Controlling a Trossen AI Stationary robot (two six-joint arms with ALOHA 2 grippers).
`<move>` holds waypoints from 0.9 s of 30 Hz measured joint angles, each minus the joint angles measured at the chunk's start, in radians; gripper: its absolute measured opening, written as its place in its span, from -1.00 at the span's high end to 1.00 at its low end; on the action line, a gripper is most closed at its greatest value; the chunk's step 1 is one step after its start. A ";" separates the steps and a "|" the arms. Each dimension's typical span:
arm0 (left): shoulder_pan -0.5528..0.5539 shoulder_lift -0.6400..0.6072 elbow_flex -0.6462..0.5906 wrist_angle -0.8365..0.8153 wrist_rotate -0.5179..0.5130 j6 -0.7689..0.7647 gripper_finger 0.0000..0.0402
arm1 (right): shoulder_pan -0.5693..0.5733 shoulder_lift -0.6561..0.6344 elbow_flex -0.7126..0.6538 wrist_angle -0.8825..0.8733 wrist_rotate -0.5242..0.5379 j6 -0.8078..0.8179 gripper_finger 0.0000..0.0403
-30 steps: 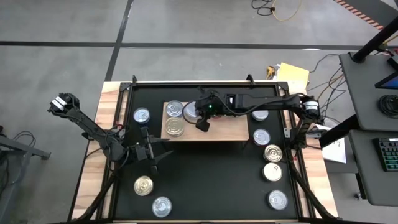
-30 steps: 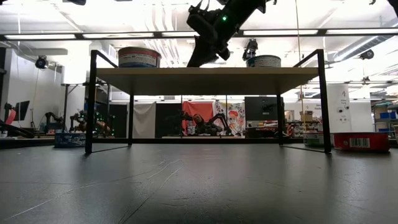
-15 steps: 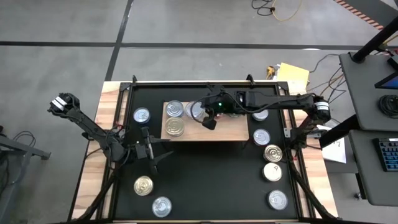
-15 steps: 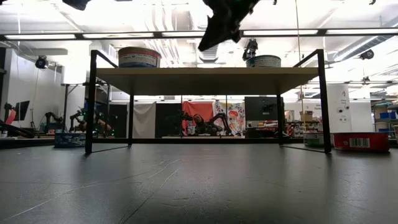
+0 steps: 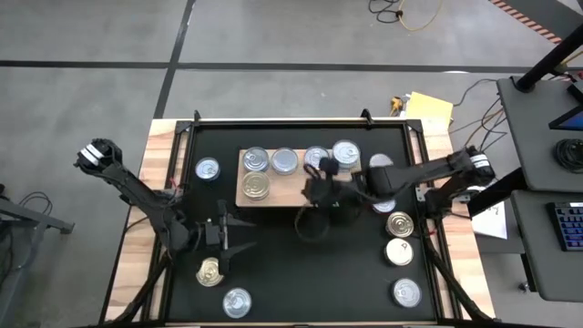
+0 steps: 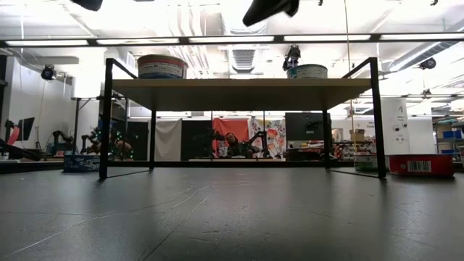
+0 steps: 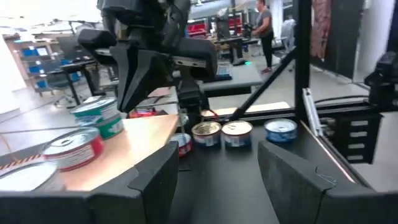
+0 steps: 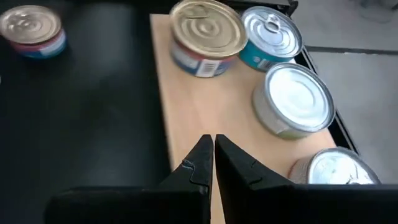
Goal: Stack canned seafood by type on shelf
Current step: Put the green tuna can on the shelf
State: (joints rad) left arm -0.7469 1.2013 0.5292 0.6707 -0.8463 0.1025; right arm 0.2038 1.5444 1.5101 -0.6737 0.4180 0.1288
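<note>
light-wood shelf [image 5: 282, 191] now clear of right gripper [image 5: 310, 228], fingers clenched empty; left gripper [image 5: 239, 235] fingers parted.

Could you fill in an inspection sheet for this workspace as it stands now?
Surface: black mat on a wooden table, bare in the middle.
Job's things: six cans on the shelf; loose cans on the mat at both sides.
Clutter: yellow pad by the far right corner.
Hands: left hand open, empty, over the mat; right hand shut, empty, above the shelf's edge.
Cables: yellow cable on the floor beyond the table.
Surroundings: side desk with keyboard; a person far off in the room.
</note>
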 joint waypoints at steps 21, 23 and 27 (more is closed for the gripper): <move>-0.081 0.226 0.500 -1.063 0.065 -0.707 -0.01 | 0.400 -0.004 -0.098 -0.050 0.266 0.315 0.96; -0.089 0.245 0.538 -1.153 0.115 -0.772 -0.01 | 0.422 -0.004 -0.118 -0.046 0.266 0.340 0.95; -0.109 0.290 0.592 -1.252 0.268 -0.843 -0.01 | 0.454 -0.004 -0.167 -0.046 0.266 0.426 0.95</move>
State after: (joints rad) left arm -0.8561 1.4917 1.1211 -0.5815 -0.5780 -0.7402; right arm 0.6574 1.5402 1.3427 -0.7196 0.6844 0.5550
